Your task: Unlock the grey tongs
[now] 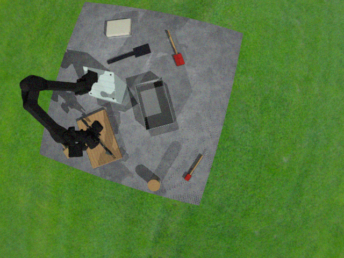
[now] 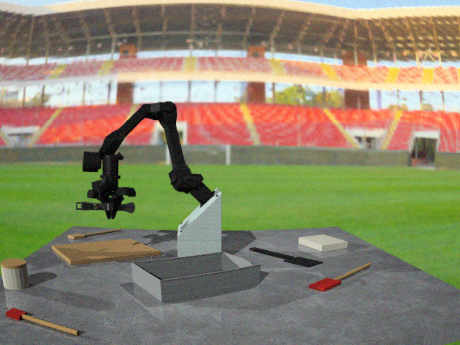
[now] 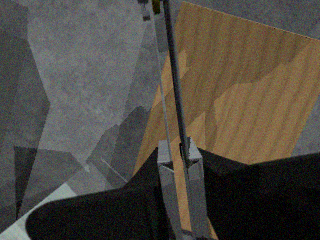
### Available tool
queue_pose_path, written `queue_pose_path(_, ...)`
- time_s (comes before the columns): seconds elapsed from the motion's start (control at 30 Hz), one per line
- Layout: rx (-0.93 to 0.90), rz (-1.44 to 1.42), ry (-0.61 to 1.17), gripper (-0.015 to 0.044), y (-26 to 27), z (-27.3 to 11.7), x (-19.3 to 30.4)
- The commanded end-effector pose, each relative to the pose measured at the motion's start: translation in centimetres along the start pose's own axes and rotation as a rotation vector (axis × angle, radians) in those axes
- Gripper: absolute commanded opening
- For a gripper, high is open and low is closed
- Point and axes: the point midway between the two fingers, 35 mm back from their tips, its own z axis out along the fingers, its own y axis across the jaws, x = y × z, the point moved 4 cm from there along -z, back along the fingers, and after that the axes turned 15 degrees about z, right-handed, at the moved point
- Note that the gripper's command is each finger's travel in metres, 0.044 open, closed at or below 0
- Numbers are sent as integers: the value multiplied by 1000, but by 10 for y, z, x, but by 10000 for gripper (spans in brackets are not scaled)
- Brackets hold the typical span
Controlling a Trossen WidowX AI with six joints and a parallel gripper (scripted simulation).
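A: Where are the grey tongs [image 3: 170,85] at this moment?

B: Up in the air above the wooden board [image 1: 107,144], pinched in the claw [image 2: 111,212]. The claw's fingers stand narrow, clamped on the two arms of the tongs. In the exterior view the tongs lie roughly level, well clear of the board.

A: Are the tongs' arms spread?

B: In the wrist view they run close together, nearly parallel, away from the claw. A small yellowish spot sits at their far end; what it is I cannot tell.

A: And the roasting tin [image 2: 208,282]?

B: It stands on the desk [image 1: 200,110] near the middle, just beside the arm's pale base block [image 2: 202,230], with the board on its other side.

A: What lies further out?

B: A black spatula [image 1: 130,53] and a cream block [image 1: 118,27] at the far side, a red-headed spatula [image 1: 175,49] near them, and another red-headed spatula [image 1: 193,168] by the opposite edge. A short cylinder with a wooden top [image 1: 153,184] stands at the desk's edge. A wooden-handled tool [image 2: 93,233] lies beyond the board.

A: Any brands, labels or writing?

B: None that I can read on any item.
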Motion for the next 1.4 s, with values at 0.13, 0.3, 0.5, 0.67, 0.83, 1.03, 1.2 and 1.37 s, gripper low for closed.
queue_pose_path(0.13, -83, 33, -158, -150, -5, 7, 6)
queue_pose_path(0.3, -116, 39, -251, -150, -9, 9, 10)
queue_pose_path(0.5, -144, 30, -367, -150, -13, 9, 16)
queue_pose_path(0.67, -158, 10, -464, -150, -16, 7, 22)
queue_pose_path(0.83, -164, -23, -560, -150, -18, 4, 28)
queue_pose_path(1.03, -163, -73, -665, -150, -20, -2, 37)
queue_pose_path(1.2, -158, -126, -749, -150, -19, -7, 46)
queue_pose_path(1.37, -157, -143, -773, -150, -18, -9, 48)
